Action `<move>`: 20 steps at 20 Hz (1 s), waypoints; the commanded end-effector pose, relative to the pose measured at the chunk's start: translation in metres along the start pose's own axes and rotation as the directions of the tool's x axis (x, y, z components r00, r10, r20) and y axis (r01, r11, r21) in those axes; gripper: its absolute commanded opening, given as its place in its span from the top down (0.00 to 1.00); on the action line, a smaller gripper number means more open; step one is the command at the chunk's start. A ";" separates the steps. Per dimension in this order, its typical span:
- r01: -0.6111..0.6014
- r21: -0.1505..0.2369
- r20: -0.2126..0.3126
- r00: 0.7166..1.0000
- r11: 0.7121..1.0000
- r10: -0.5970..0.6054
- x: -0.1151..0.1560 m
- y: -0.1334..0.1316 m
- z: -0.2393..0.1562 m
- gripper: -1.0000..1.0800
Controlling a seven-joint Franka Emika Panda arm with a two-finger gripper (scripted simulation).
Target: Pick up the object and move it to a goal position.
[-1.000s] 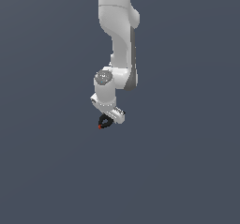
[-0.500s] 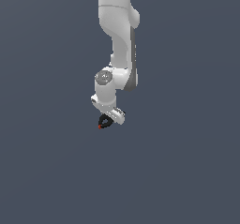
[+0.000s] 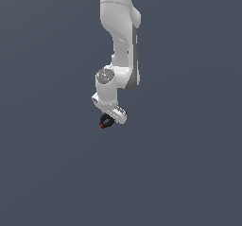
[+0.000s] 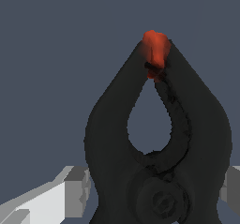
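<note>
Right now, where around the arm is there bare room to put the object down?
The grey surface is bare on every side in the exterior view. The only occupied patch is where the white arm comes down and its gripper meets the black, red-tipped object. The wrist view shows bare surface beyond the red tip.

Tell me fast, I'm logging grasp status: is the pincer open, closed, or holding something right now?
Pincer: closed on the black clamp-like object with the red tip; the object sits between the light fingers, as the wrist view shows.
</note>
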State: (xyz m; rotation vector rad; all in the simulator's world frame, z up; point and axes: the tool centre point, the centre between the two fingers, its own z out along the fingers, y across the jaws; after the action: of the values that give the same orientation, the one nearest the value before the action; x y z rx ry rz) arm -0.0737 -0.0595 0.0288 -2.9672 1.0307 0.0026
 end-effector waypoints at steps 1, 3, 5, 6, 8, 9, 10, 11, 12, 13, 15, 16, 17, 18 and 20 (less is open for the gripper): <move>0.000 0.002 -0.002 1.000 1.000 0.000 -0.003 -0.001 -0.009 1.00; 0.000 0.002 -0.002 1.000 1.000 0.000 -0.006 -0.001 -0.017 1.00; 0.000 0.002 -0.002 1.000 1.000 0.000 -0.010 -0.001 -0.027 1.00; 0.000 0.002 -0.002 1.000 1.000 0.000 -0.013 -0.001 -0.033 1.00; 0.000 0.002 -0.001 1.000 1.000 0.000 -0.018 -0.001 -0.046 1.00; 0.000 0.002 -0.001 1.000 1.000 0.000 -0.021 -0.001 -0.053 1.00; 0.000 0.002 -0.001 1.000 1.000 0.000 -0.024 -0.001 -0.060 1.00; 0.000 0.002 -0.001 1.000 1.000 0.000 -0.027 -0.001 -0.068 1.00; 0.000 0.002 -0.001 1.000 1.000 0.000 -0.031 -0.001 -0.076 1.00; 0.000 0.002 -0.001 1.000 1.000 0.000 -0.034 -0.001 -0.085 1.00; -0.001 0.002 -0.001 1.000 1.000 0.001 -0.041 -0.001 -0.101 1.00; -0.001 0.002 -0.001 1.000 1.000 0.001 -0.044 -0.001 -0.110 1.00; -0.001 0.001 -0.001 1.000 1.000 0.001 -0.047 -0.001 -0.118 1.00; -0.001 0.001 -0.001 1.000 1.000 0.001 -0.051 -0.001 -0.127 1.00; -0.001 0.000 -0.002 1.000 1.000 0.001 -0.057 -0.002 -0.144 1.00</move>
State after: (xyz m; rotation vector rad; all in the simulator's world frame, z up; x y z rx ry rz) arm -0.1136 -0.0261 0.1590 -2.9668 1.0317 0.0022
